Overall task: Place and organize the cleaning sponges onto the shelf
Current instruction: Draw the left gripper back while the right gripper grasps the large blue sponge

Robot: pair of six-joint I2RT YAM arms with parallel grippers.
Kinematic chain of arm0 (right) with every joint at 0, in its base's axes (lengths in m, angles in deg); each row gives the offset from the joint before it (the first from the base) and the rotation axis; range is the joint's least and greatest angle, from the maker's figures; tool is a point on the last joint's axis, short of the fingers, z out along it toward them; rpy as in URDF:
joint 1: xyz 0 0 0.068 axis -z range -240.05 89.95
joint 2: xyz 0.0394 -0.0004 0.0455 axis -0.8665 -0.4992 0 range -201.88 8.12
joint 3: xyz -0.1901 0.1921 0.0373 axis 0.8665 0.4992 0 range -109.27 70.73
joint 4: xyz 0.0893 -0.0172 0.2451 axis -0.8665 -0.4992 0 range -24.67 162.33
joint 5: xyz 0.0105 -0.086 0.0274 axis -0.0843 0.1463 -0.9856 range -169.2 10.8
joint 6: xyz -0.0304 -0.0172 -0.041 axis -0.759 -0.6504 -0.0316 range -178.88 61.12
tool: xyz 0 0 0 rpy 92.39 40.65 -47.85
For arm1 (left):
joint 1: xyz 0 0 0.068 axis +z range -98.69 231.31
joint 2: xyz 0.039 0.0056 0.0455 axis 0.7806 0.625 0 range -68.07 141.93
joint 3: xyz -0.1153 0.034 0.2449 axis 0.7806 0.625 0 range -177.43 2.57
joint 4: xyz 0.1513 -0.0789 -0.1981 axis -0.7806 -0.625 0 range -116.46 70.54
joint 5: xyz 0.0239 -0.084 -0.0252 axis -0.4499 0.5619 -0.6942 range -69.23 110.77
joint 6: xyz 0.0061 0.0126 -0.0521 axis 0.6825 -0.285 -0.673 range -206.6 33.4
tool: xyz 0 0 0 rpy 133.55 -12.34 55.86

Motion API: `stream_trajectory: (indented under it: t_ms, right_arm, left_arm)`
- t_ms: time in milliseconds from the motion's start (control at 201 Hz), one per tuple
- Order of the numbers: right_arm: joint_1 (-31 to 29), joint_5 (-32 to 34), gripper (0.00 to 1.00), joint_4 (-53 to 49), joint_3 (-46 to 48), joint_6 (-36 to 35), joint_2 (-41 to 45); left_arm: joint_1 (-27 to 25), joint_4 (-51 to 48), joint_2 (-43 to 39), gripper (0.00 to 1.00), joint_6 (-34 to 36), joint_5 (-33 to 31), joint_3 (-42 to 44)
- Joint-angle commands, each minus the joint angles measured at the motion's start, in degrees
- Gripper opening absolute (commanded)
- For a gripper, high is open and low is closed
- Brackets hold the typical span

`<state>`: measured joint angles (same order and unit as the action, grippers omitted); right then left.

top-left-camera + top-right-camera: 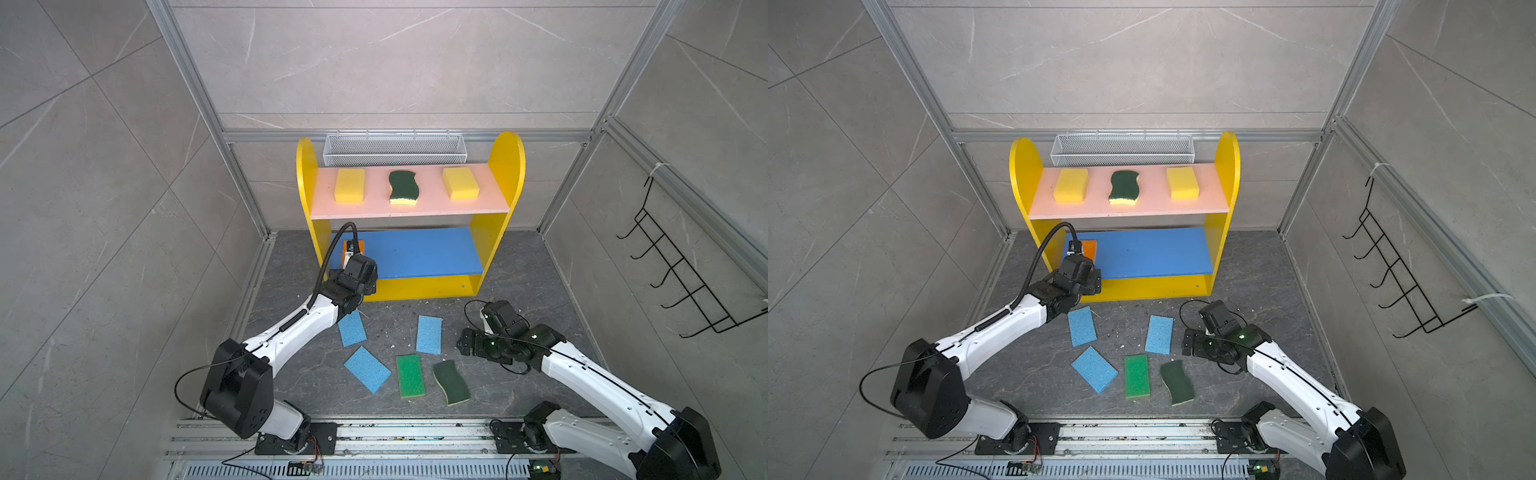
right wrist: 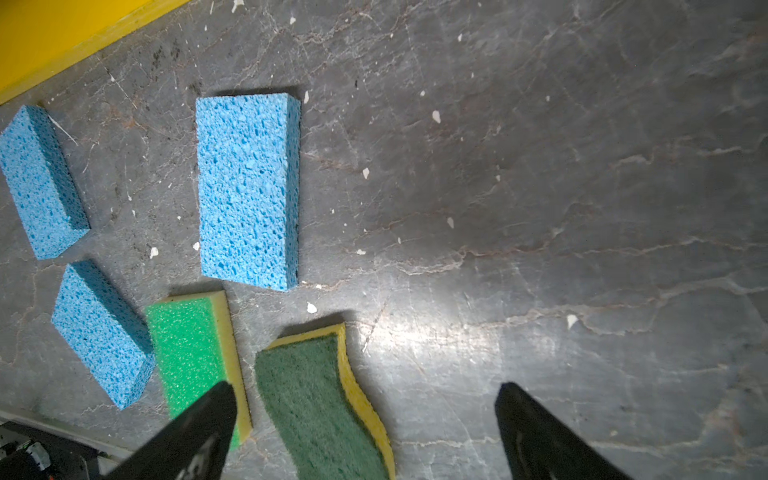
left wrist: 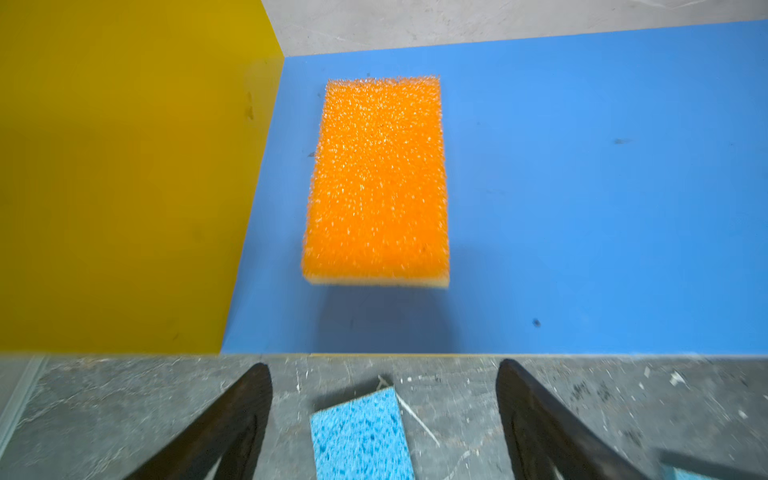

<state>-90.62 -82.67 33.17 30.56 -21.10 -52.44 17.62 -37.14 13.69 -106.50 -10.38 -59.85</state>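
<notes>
L jaws spread, empty. Orange sponge (image 3: 376, 183) just ahead, flat on blue board (image 3: 582, 187). R jaws wide, empty, above scourer (image 2: 307, 395), green sponge (image 2: 187, 345) just beside: may pinch both if shut here.

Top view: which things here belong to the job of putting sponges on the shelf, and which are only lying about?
Belong to the job: shelf; two yellow sponges and dark green scourer on its pink board; orange sponge on its blue board; on the floor, three light blue sponges, bright green sponge, second scourer.
Not needed: white mesh basket; black hook rack.
</notes>
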Motion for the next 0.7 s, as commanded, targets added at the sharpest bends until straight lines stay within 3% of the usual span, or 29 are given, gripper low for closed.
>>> stream_trajectory:
  t_ms: [0,304,692]
  right_arm:
    - [-1.10,1.87,0.99,-0.22,-0.71,1.47,-1.36]
    - [-6.97,4.32,0.98,5.14,-2.51,6.63,-8.01]
    - [-15.57,8.39,0.99,9.65,-8.09,12.07,-20.32]
  left_arm:
    - [-1.36,-2.78,-5.34,0.87,-1.90,-2.95,1.55]
    - [-4.84,-10.89,-17.71,0.86,-8.47,-3.38,8.85]
    - [-5.06,-19.68,-33.03,0.86,-18.24,-2.60,18.67]
